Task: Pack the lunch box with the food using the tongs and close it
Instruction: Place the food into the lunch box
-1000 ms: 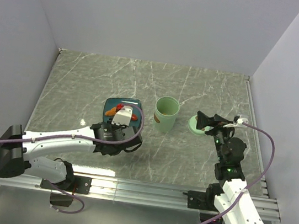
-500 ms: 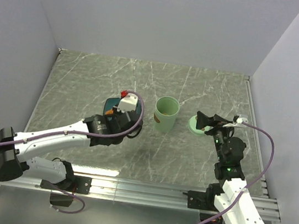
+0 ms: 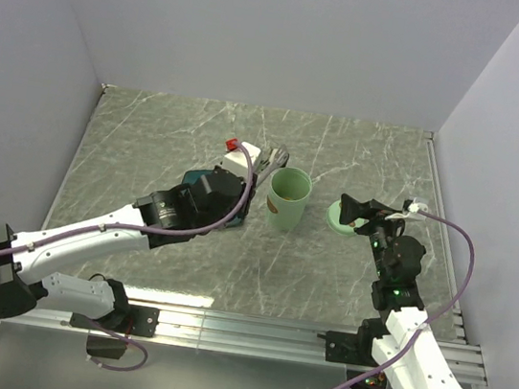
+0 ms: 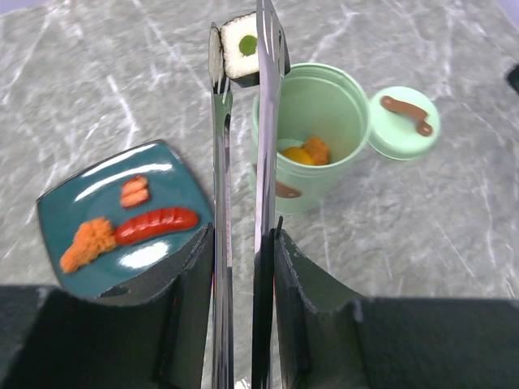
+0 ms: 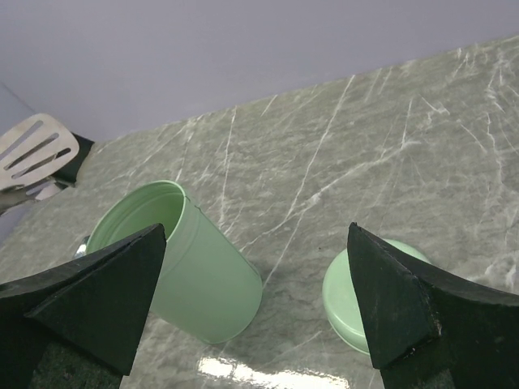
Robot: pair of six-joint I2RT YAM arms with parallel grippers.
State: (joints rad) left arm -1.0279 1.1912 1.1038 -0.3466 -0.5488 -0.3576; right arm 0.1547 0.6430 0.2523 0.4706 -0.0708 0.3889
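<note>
The pale green lunch box (image 3: 289,199) stands upright and uncovered, with orange food (image 4: 308,151) inside it. Its round lid (image 3: 342,216) with a brown handle (image 4: 405,113) lies on the table just right of it. My left gripper (image 4: 242,235) is shut on the metal tongs (image 4: 266,121). The tong tips pinch a white-and-black food piece (image 4: 241,47) by the lunch box's far left rim. My right gripper (image 5: 256,235) stands open and holds nothing, well above the lid (image 5: 365,300).
A dark teal square plate (image 4: 174,174) left of the lunch box holds a red sausage piece (image 4: 156,225) and two orange pieces (image 4: 87,243). White walls enclose the marbled table on three sides. A metal rail (image 3: 250,327) runs along the near edge.
My left arm has lifted off the plate and swung forward and right, carrying the tongs with the white-and-black piece up to the lunch box. The right arm has stayed still.
</note>
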